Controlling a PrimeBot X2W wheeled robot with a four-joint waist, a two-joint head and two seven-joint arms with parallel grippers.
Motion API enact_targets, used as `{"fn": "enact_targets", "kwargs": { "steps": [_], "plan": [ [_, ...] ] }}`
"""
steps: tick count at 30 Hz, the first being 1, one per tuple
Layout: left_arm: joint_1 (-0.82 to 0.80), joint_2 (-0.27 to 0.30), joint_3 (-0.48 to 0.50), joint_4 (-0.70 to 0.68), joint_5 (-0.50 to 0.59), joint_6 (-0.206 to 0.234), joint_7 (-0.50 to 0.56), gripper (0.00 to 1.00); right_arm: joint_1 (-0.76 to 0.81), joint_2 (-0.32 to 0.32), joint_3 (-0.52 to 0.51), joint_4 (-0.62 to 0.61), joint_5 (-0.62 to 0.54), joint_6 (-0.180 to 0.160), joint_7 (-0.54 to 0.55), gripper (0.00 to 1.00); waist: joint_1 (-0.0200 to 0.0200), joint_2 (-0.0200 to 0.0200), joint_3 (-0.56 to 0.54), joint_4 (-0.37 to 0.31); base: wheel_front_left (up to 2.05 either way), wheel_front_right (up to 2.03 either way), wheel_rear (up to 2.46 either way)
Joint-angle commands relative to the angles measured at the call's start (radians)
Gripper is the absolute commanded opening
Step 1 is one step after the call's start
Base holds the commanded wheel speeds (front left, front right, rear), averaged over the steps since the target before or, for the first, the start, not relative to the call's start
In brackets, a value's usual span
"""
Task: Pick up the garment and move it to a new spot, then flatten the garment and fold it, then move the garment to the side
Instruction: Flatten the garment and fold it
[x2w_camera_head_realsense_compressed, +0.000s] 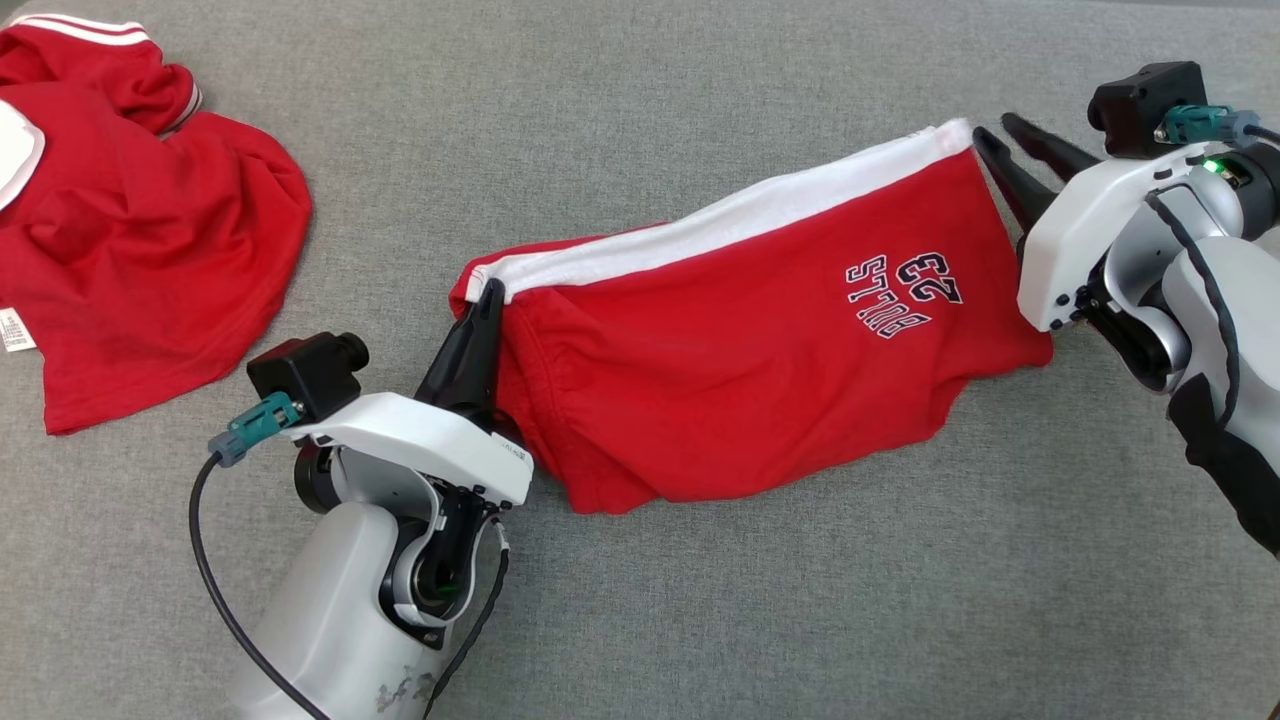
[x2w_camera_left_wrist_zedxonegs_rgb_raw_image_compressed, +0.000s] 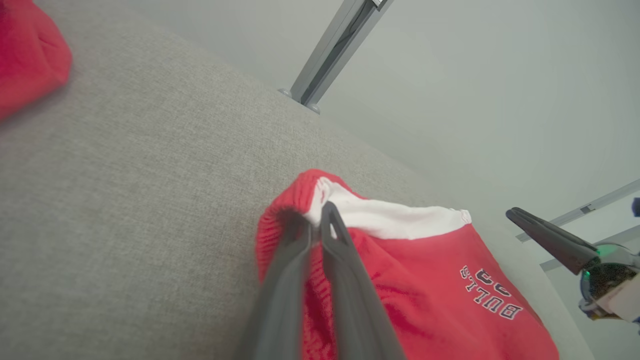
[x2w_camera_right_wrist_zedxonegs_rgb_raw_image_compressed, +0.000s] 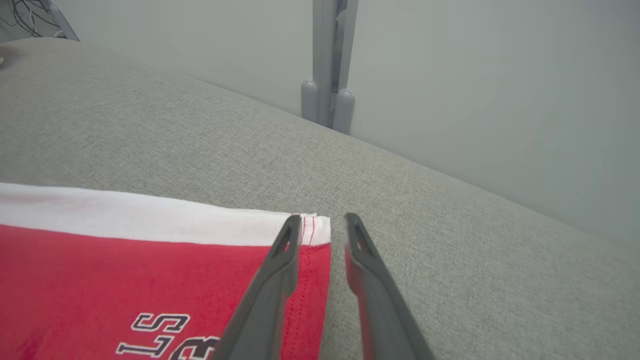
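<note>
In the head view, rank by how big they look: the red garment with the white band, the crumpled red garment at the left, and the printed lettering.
1. red garment with the white band
2. crumpled red garment, cut off by the frame edge, whole size unsure
3. lettering, smallest

- "BULLS 23" print (x2w_camera_head_realsense_compressed: 903, 293) on red shorts (x2w_camera_head_realsense_compressed: 700, 400), toward their 2 o'clock, upside down in head view.
- Left wrist view: "BULLS" legible, number blurred.
- White tag (x2w_camera_head_realsense_compressed: 14, 330) on shirt (x2w_camera_head_realsense_compressed: 150, 250), 9 o'clock: unreadable.
</note>
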Motion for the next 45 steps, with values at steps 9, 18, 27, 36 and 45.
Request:
{"fn": "enact_targets", "kwargs": {
  "steps": [9,18,27,36,45],
  "plan": [
    [0.044,0.055,-0.023,-0.055,0.053,0.023,-0.008,1.00,-0.036,0.003,0.062,0.074,0.079,0.000,-0.124,1.00,0.0000,0.0000,-0.020,-0.005,0.00,0.00,0.00],
    [0.155,0.159,-0.048,-0.219,0.173,0.074,-0.067,1.00,0.040,-0.063,0.099,0.054,0.194,0.000,-0.158,1.00,0.0000,0.0000,-0.094,-0.026,0.00,0.00,0.00],
    [0.272,0.178,-0.047,-0.337,0.201,0.145,-0.084,1.00,0.171,-0.070,0.071,0.048,0.334,0.000,-0.106,1.00,0.0000,0.0000,-0.165,-0.027,0.00,0.00,0.00],
    [0.327,0.178,-0.037,-0.360,0.181,0.163,-0.094,1.00,0.217,-0.032,0.057,0.083,0.412,0.000,-0.025,1.00,0.0000,0.0000,-0.163,0.016,0.00,0.00,0.00],
    [0.318,0.170,-0.043,-0.349,0.172,0.152,-0.105,1.00,0.188,0.004,0.077,0.180,0.431,0.000,0.101,1.00,0.0000,0.0000,-0.163,0.070,0.00,0.00,0.00]
  ]
}}
